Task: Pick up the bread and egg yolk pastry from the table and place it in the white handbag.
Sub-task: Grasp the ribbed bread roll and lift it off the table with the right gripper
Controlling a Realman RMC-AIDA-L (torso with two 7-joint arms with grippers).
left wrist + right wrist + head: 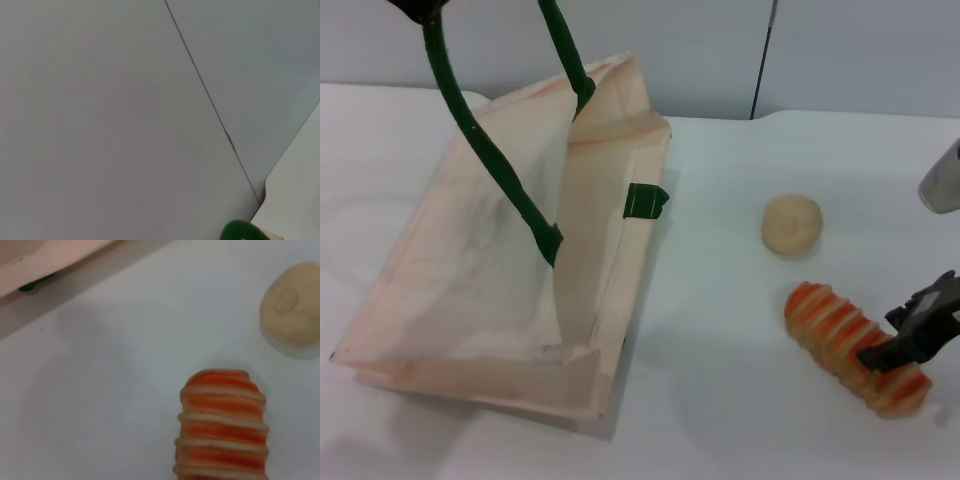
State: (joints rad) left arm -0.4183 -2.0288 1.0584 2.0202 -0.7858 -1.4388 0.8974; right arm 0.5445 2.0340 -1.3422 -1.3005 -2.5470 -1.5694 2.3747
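The white handbag (470, 270) lies on the left of the table with its mouth held open. My left gripper (420, 8), at the top left edge, holds one dark green handle (485, 150) up; a bit of green handle shows in the left wrist view (240, 231). The striped bread (850, 345) lies at the right front, and it also shows in the right wrist view (222, 427). My right gripper (905, 335) is open, down at the loaf's right end, with one finger touching it. The egg yolk pastry (791, 224) sits behind the bread and also shows in the right wrist view (292, 310).
The white table (720, 400) runs back to a grey wall (720, 50). The bag's second handle (568, 55) rises out of the top of the view. A green tab (645, 200) sticks out from the bag's right side. A grey part of my right arm (945, 180) is at the right edge.
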